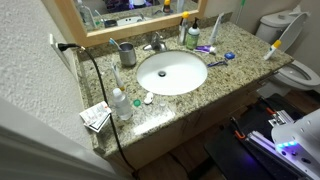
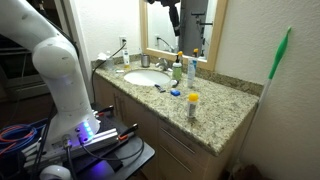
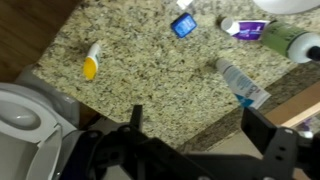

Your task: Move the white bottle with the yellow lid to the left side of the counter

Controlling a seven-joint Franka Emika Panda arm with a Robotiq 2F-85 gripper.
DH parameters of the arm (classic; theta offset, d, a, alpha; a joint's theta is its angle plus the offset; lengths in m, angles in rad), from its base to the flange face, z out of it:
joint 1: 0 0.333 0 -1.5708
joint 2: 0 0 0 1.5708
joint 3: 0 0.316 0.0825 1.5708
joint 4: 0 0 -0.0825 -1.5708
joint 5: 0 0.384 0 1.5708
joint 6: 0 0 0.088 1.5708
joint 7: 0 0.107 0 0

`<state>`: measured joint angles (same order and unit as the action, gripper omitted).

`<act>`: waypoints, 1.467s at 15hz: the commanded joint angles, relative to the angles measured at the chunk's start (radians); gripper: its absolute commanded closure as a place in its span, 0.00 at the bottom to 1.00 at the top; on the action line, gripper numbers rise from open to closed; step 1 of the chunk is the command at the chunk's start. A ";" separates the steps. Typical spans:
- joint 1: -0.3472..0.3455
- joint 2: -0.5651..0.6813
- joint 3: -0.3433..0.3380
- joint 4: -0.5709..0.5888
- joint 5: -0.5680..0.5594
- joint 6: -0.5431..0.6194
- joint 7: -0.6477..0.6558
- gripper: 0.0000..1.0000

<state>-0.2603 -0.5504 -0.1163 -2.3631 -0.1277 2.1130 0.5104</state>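
The white bottle with the yellow lid (image 2: 193,103) stands upright on the speckled granite counter (image 2: 228,118), alone and apart from the sink (image 2: 147,77). It also shows in an exterior view (image 1: 273,48) at the counter's end by the toilet. In the wrist view the bottle (image 3: 92,62) is seen from above, cap towards the camera. My gripper (image 3: 200,132) is open and empty. It hangs high above the counter, off to the side of the bottle.
A small blue object (image 3: 183,25), a toothpaste tube (image 3: 245,28), a green-and-white bottle (image 3: 285,40) and a blue-labelled bottle (image 3: 240,82) stand near the sink. A clear bottle (image 1: 120,103) stands at the counter's far end. The toilet (image 3: 25,115) is beside the counter.
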 commanded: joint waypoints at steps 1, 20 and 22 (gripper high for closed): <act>-0.096 0.065 -0.005 0.001 -0.111 -0.039 -0.033 0.00; -0.123 0.297 -0.261 -0.053 0.034 0.078 -0.421 0.00; -0.116 0.253 -0.249 -0.077 0.040 0.051 -0.408 0.00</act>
<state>-0.3621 -0.2978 -0.3800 -2.4418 -0.0933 2.1669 0.1065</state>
